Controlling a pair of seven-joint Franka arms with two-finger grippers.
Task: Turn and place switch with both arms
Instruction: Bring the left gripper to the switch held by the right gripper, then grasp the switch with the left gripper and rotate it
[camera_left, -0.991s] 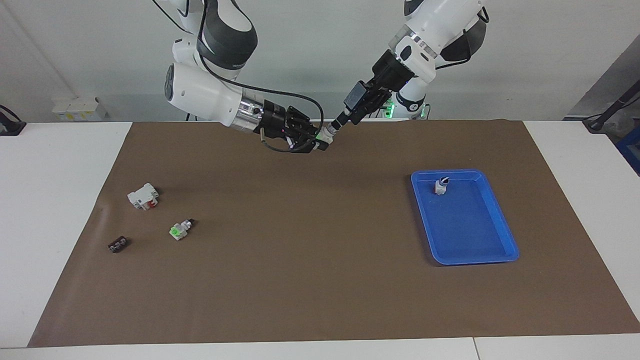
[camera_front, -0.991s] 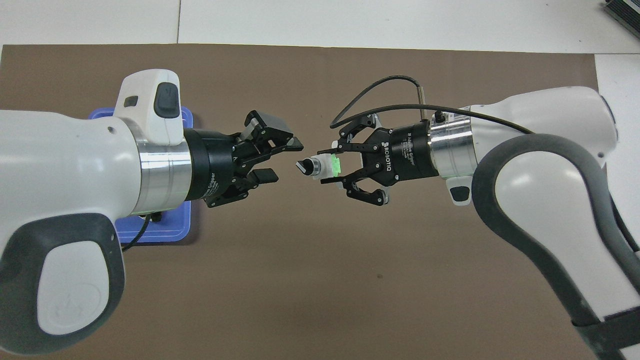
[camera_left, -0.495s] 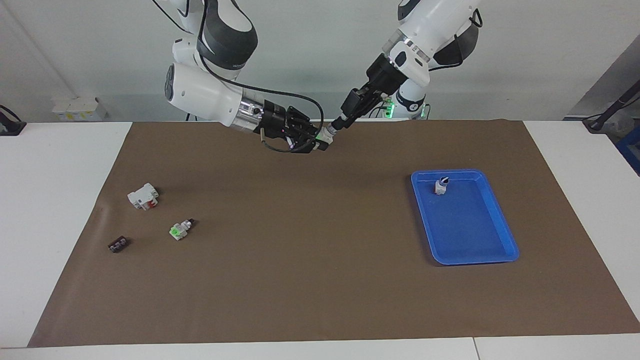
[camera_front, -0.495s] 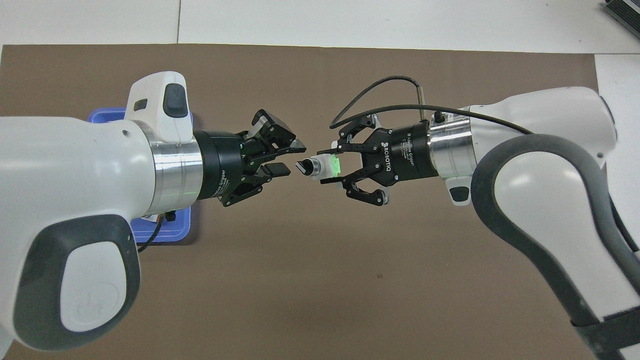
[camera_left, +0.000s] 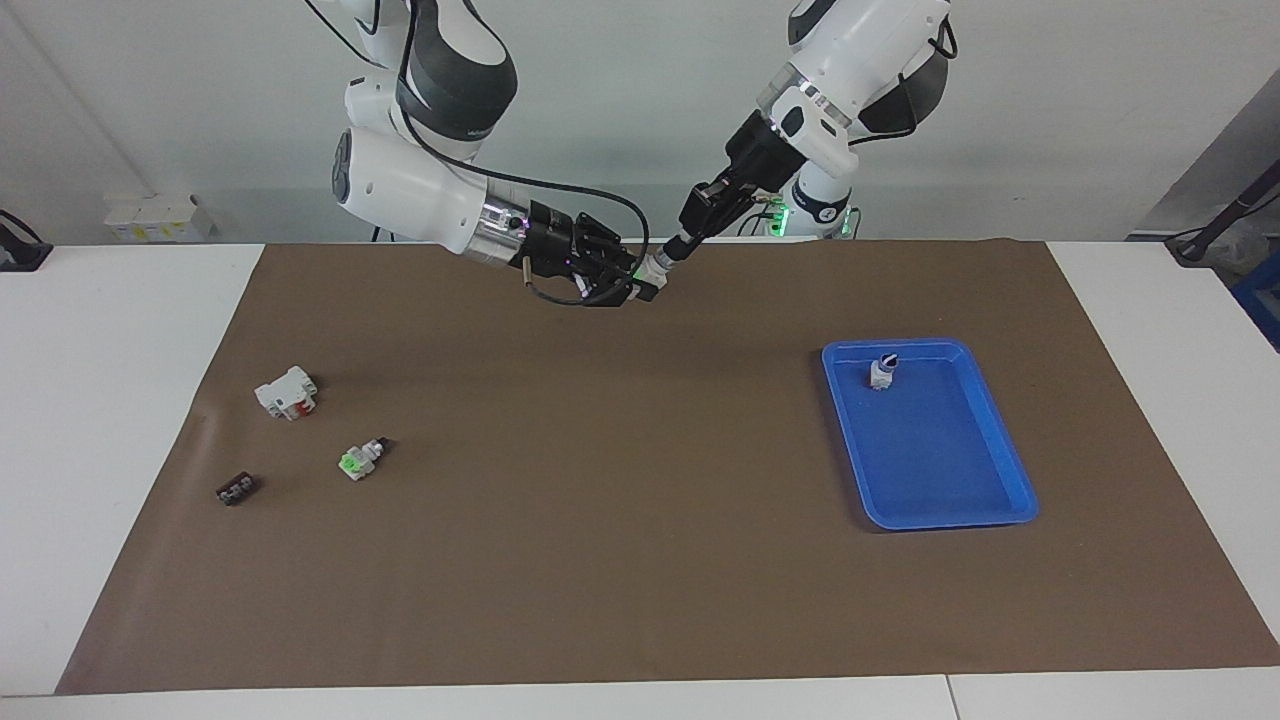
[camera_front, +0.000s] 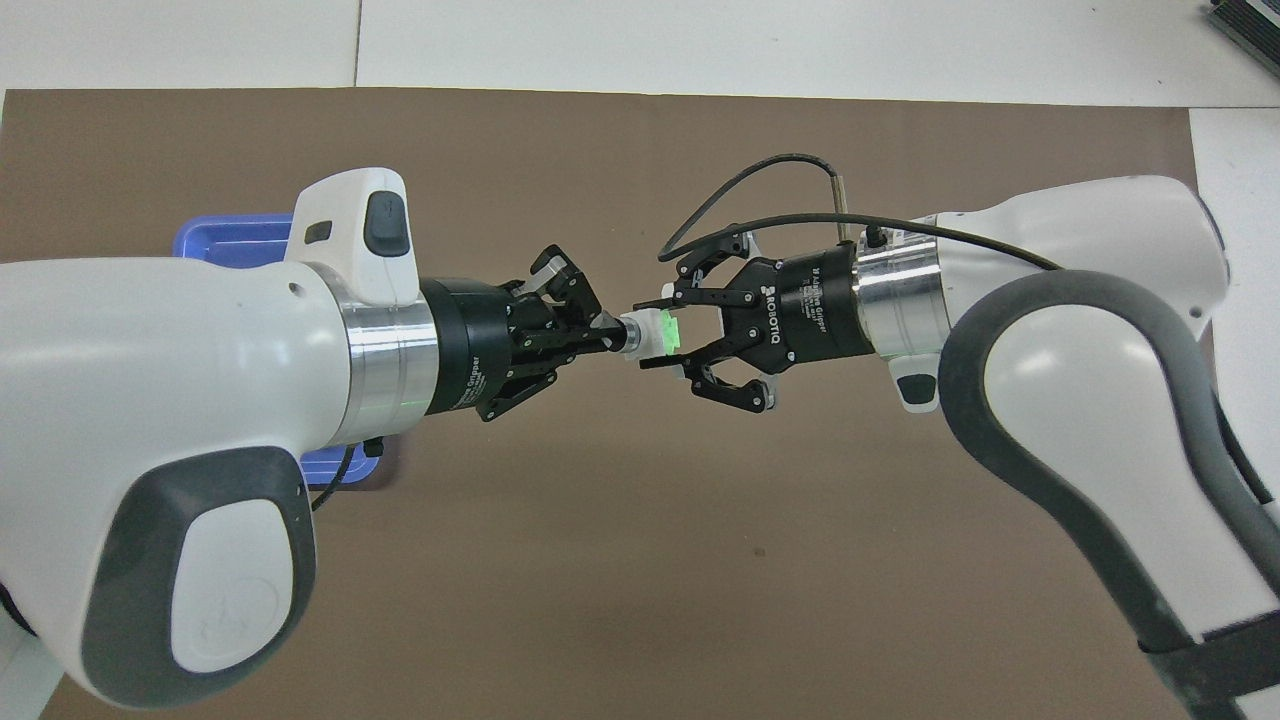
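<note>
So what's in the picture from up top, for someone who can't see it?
Two white robot arms meet in mid-air over a brown mat. The right end effector holds a small switch by its green base, and the left end effector has closed on the black knob. A blue tray peeks out from under the left arm.

Brown paper mat bare across its middle. Obstacles: blue plastic tray at left arm's end; three small parts at right arm's end.

Glossy white arms, matt brown paper mat
</note>
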